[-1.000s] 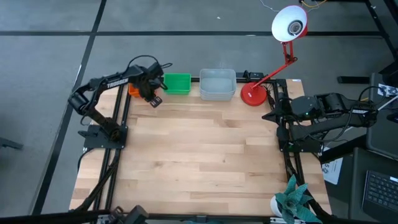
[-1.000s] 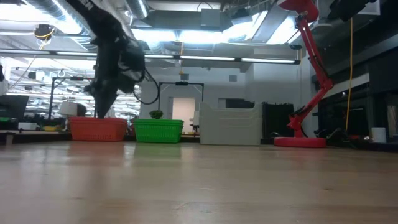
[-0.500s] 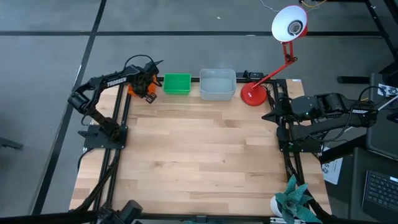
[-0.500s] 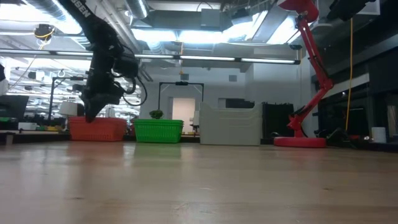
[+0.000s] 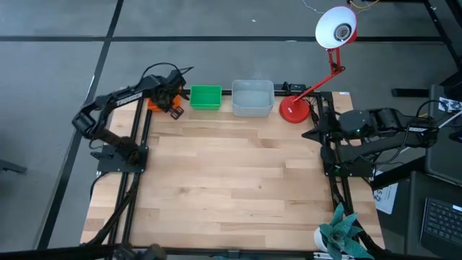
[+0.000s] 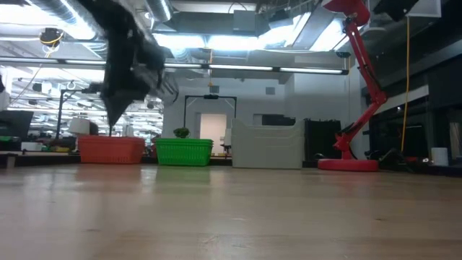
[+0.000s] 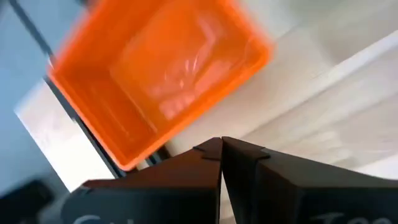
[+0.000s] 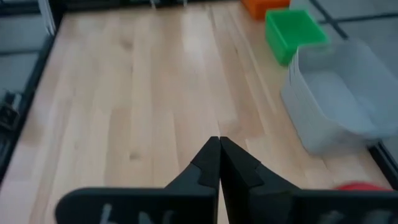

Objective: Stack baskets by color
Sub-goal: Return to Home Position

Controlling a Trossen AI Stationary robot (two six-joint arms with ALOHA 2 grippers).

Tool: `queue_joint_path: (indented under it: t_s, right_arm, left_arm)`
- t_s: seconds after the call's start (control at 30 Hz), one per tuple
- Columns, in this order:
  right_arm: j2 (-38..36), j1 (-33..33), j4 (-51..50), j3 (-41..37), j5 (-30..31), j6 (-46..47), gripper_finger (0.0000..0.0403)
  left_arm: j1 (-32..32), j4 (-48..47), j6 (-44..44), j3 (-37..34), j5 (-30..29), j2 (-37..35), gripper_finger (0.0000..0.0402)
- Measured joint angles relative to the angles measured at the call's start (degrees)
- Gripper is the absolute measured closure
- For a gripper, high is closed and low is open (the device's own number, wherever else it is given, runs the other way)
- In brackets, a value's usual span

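Orange plastic baskets (image 5: 153, 105) stand at the far left corner of the pale wooden tabletop (image 5: 231, 180). They start a row along its far edge. Just beside them, across a narrow gap, sit the green plastic baskets (image 5: 206, 97). Next come the slightly larger translucent grey-white bins (image 5: 253, 98), also set a little apart. How many are nested in each colour cannot be told from any view. The round red base of a desk lamp (image 5: 293, 110) stands near the grey-white bins, at the right end of the row. Its white head leans out beyond the tabletop's far right corner.

The left claw (image 5: 175, 107) hangs over the orange plastic baskets on the side toward the green ones. In the low view it shows as a dark blur above their rim, not touching them. The left wrist view looks down into the top orange basket, which is bare inside. Its fingers (image 7: 239, 155) are clenched tip to tip with nothing between them.

The right arm is folded at the tabletop's right edge. The right claw (image 5: 310, 134) is high and well apart from the row. Its fingers (image 8: 233, 158) are likewise clenched on nothing, and it points across the bare wood with the three colours off to one side.
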Motion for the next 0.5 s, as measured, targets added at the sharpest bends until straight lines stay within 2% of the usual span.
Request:
queue_joint_path:
  t_s: [0.13,0.23,0.33,0.5]
  right_arm:
    - [0.0,0.02,2.76,0.0,-0.11,0.08,0.0396]
    - [-0.02,0.02,1.8,-0.33,-1.32,2.71,0.0396]
    - [-0.18,0.04,4.52,-3.91,-1.61,5.0,0.0396]
    - [-0.96,1.51,16.97,-13.93,-2.29,10.53,0.0396]
  left_arm:
    - [-5.26,-0.44,-1.73,1.26,-0.05,-7.78,0.0401]
    - [-9.52,-2.53,-8.04,0.11,0.15,-14.15,0.0399]
    - [-15.39,-3.44,-14.63,-3.56,-0.01,-20.91,0.0398]
    - [-30.66,0.86,-27.89,-12.61,0.35,-33.29,0.04]
